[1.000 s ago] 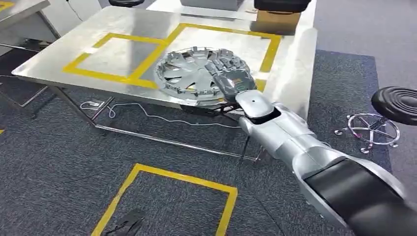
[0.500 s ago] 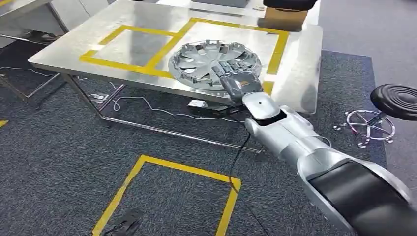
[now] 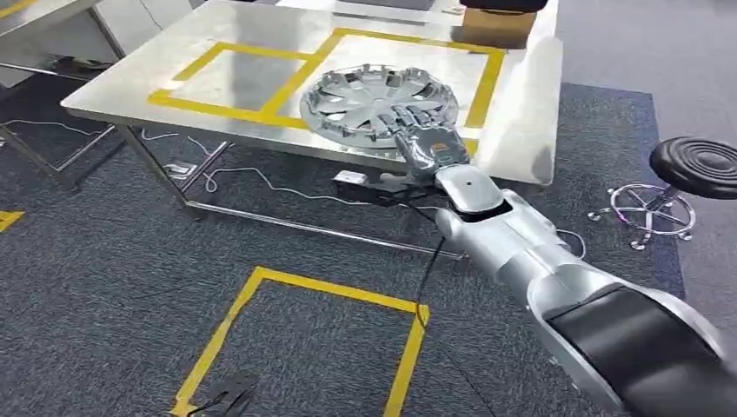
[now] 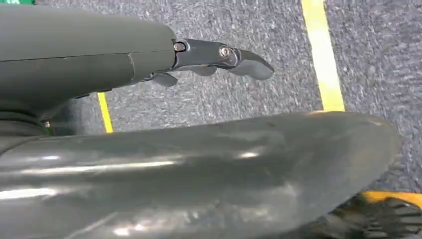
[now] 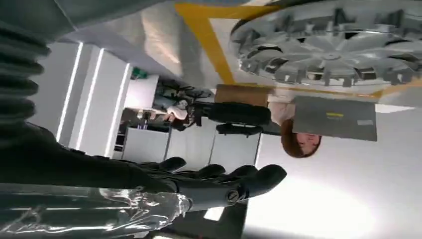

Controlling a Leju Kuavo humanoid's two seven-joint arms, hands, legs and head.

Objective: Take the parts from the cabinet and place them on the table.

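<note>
A silver hubcap [image 3: 369, 100] lies flat on the steel table [image 3: 235, 78], over the near yellow tape line of the right marked square. My right hand [image 3: 426, 135] reaches over the table's front edge, its fingers extended above the hubcap's near rim. In the right wrist view the hubcap [image 5: 328, 50] sits apart from the hand [image 5: 219, 184], whose dark fingers are stretched out with nothing in them. My left hand [image 4: 219, 57] hangs over the grey carpet, fingers extended and holding nothing.
A cardboard box [image 3: 495, 13] stands at the table's far edge. A black stool [image 3: 695, 165] is on the right. Cables [image 3: 261, 182] trail under the table. A yellow taped square [image 3: 304, 347] marks the carpet in front. A person [image 5: 298, 142] sits beyond the table.
The camera has shifted slightly. My right hand, which lay across the hubcap's right side, has drawn back to its near rim. The hubcap stays on the table.
</note>
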